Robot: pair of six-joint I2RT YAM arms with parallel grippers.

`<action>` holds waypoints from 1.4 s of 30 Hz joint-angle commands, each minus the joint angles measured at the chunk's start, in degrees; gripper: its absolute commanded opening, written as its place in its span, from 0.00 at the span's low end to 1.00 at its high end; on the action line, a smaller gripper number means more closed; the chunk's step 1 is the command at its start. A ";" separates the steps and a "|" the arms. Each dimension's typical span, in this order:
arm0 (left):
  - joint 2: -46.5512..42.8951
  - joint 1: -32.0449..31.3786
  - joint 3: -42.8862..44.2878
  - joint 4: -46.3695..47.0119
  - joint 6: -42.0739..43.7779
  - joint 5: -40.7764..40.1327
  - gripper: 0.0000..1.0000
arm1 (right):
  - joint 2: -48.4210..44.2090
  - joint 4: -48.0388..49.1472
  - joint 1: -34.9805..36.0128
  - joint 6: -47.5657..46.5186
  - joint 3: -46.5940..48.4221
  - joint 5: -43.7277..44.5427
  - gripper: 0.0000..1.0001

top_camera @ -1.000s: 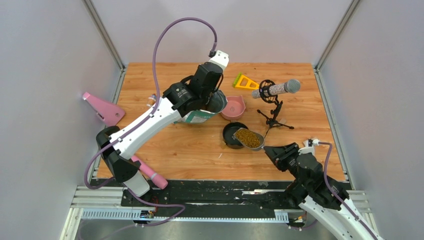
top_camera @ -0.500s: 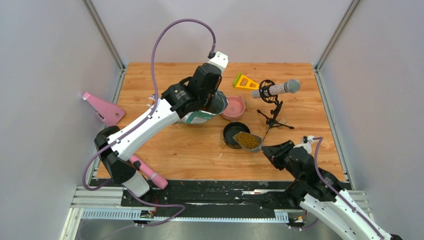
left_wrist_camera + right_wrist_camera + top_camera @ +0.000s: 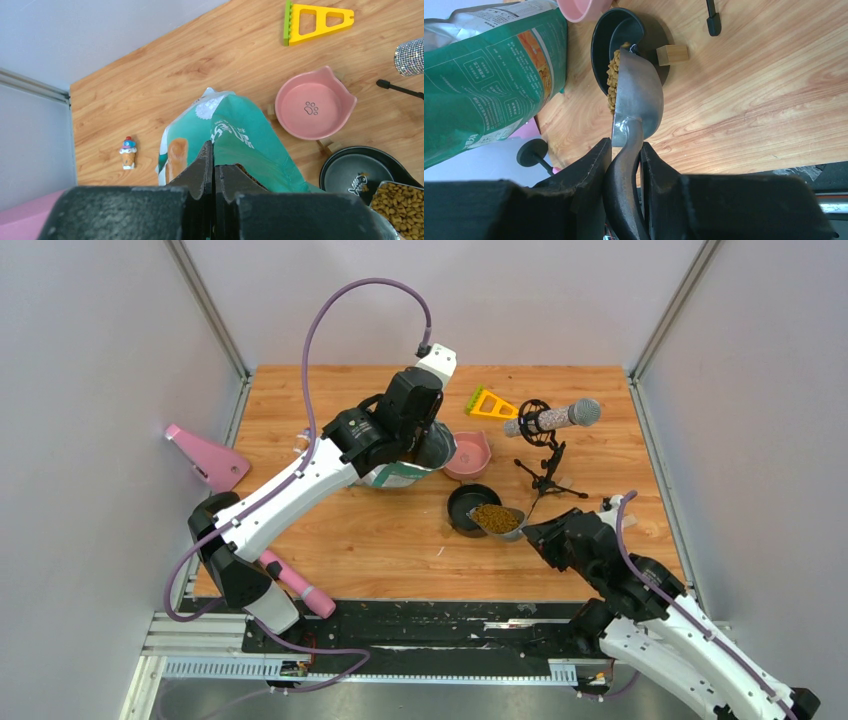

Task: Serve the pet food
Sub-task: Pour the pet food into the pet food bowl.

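Top external view: two arms over the table, one from lower left, one from lower right, both busy at frame centre.
Left end effector: pinched narrow on the top edge of the bag, fingers pressed together with the film between them. My read is that it's there to hold the bag upright and its mouth reachable.
Bag: teal and white, standing at centre-left of the top view, just left of the bowls. In the left wrist view brown pellets show in the opening right beside the fingers.
Pink bowl: just right of the bag, nothing in it, paw print showing. Looks unused for now.
Black bowl: below the pink one. Its floor shows bare in the left wrist view, so it looks like the serving target.
Scoop: grey metal, over the black bowl's right rim and rolled onto its side in the right wrist view.
Pet food: a full load in the scoop, crowded against the lowered lip above the bowl. Whether any has dropped in, I can't tell.
Right end effector: clamped on the scoop's handle, a finger on each side. The wrist roll looks like the start of the pour.
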 commanded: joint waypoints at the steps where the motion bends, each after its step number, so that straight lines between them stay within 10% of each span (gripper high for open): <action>1: -2.77 0.53 -0.11 1.50 -1.06 -1.24 0.00 | 3.47 0.17 -0.08 -0.15 4.55 2.37 0.00; 42: -4.74 0.58 -3.63 2.89 -1.22 -0.38 0.00 | 26.24 -6.98 -0.07 -14.86 23.04 4.32 0.00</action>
